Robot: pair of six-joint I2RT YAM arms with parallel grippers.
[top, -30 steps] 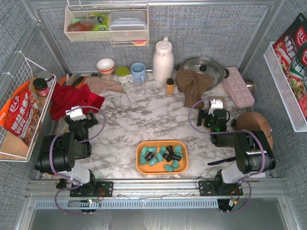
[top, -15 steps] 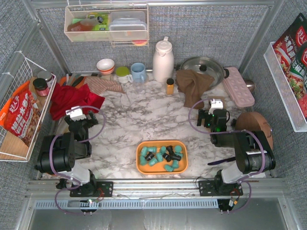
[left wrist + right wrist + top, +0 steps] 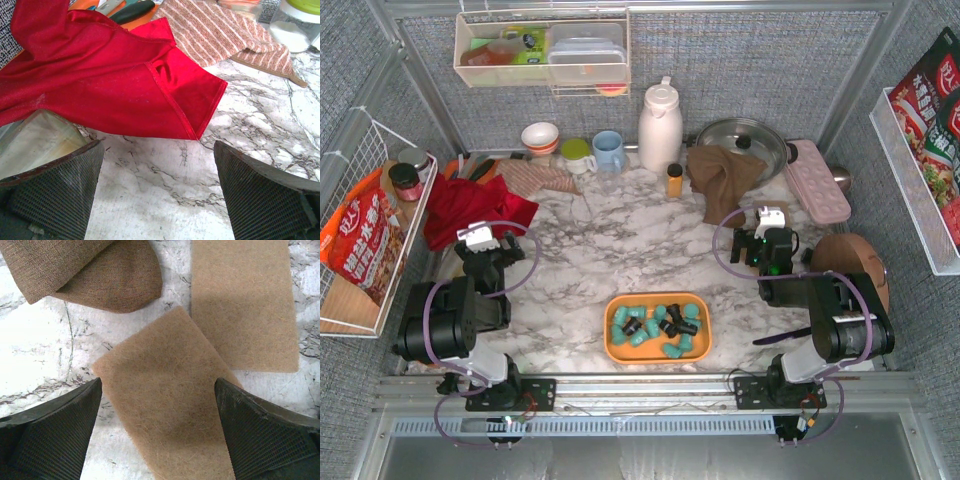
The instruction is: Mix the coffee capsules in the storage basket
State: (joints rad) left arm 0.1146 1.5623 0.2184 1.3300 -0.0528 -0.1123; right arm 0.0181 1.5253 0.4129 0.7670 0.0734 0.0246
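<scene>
The orange storage basket [image 3: 616, 349] sits on the marble table near the front edge, between the two arms. It holds the coffee capsules [image 3: 656, 324], mostly teal with a few black, lying loose in a heap. My left gripper [image 3: 482, 240] is open and empty at the left, well away from the basket; in the left wrist view [image 3: 159, 150] it hangs over bare marble beside a red cloth. My right gripper [image 3: 767, 228] is open and empty at the right; in the right wrist view [image 3: 157, 387] it is over a tan felt pad. Neither wrist view shows the basket.
A red cloth [image 3: 470, 210] and a striped towel [image 3: 225, 35] lie at the left. A brown cloth [image 3: 90, 270], two tan pads [image 3: 245, 305], a pot lid [image 3: 740, 140] and a pink tray [image 3: 817, 180] are at the right. A white jug [image 3: 660, 125] and an orange bottle [image 3: 674, 180] stand behind.
</scene>
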